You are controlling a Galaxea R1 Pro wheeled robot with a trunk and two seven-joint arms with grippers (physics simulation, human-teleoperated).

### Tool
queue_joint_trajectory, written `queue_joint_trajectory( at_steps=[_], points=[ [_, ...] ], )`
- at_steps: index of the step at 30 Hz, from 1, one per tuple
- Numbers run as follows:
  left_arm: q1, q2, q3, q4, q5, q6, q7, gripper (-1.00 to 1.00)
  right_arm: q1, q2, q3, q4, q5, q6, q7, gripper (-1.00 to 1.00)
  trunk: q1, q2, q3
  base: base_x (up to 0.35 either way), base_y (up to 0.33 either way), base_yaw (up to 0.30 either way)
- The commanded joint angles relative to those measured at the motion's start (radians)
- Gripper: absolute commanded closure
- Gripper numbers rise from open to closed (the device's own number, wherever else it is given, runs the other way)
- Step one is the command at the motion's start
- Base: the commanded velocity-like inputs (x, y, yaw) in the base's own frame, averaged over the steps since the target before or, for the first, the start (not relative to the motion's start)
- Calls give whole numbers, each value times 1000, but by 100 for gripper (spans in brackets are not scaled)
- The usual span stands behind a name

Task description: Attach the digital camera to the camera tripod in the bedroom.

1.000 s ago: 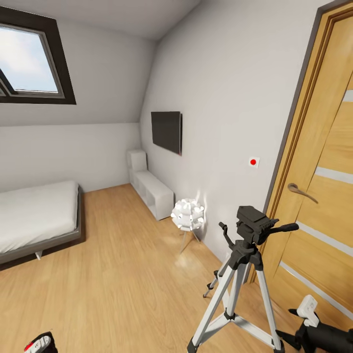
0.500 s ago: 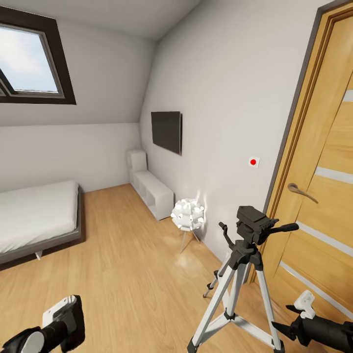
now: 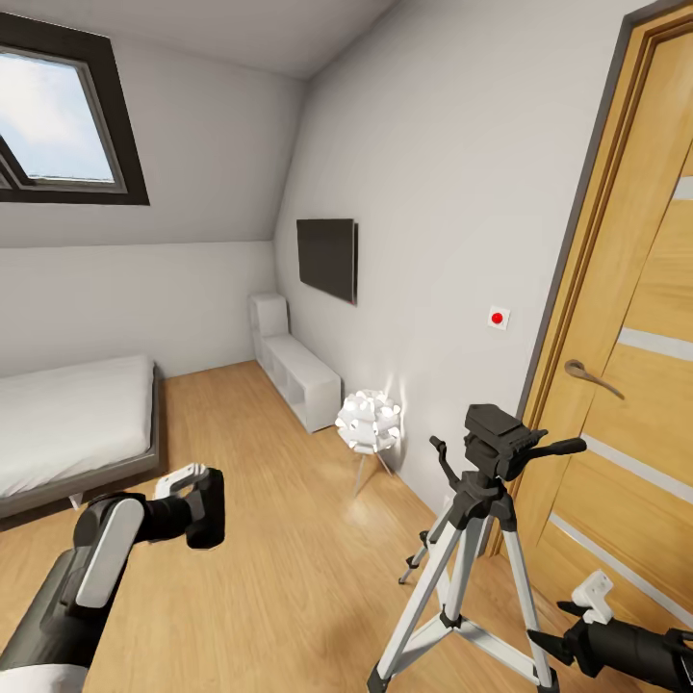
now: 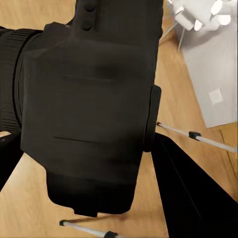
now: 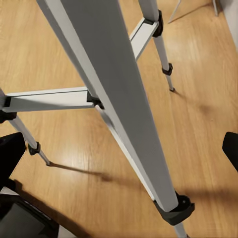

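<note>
While the left gripper [image 3: 197, 510] pinches the digital camera [image 3: 206, 507] out over the wood floor [image 3: 279, 539] in the head view, the camera tripod [image 3: 474, 539] stands well apart by the door [image 3: 626, 366], the right gripper [image 3: 589, 599] sits low beside one leg, and I cannot tell how wide its fingers are. From the left wrist, the black camera [image 4: 89, 109] is up close, squeezed between the fingers. From the right wrist, a grey tripod leg [image 5: 116, 94] stands on the floor [image 5: 198, 124].
</note>
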Motion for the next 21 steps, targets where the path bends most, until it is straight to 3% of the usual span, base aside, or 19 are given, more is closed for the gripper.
queue_joint_trajectory(
  at_steps=[1, 2, 6, 15, 21],
  points=[
    [-48, -5, -12, 42, 5, 5, 7, 100, -1, 3, -1, -1, 3, 17, 6, -100, 0, -1, -1, 0, 0, 0],
    [-48, -5, -12, 42, 5, 5, 7, 100, -1, 3, -1, -1, 3, 17, 6, -100, 0, -1, -1, 0, 0, 0],
    [-145, -33, -24, 109, 5, 5, 8, 100, -1, 7, 0, 0, 4, 24, 5, -100, 0, -1, -1, 0, 0, 0],
    [-353, -181, -42, 253, 6, 5, 95, 100, -11, 40, 1, 3, 9, 29, 3, -100, 0, -1, -1, 0, 0, 0],
    [-484, -238, -91, 357, 30, 5, 127, 100, -17, 52, 0, 3, 8, 28, 2, -100, 0, -1, -1, 0, 0, 0]
  ],
)
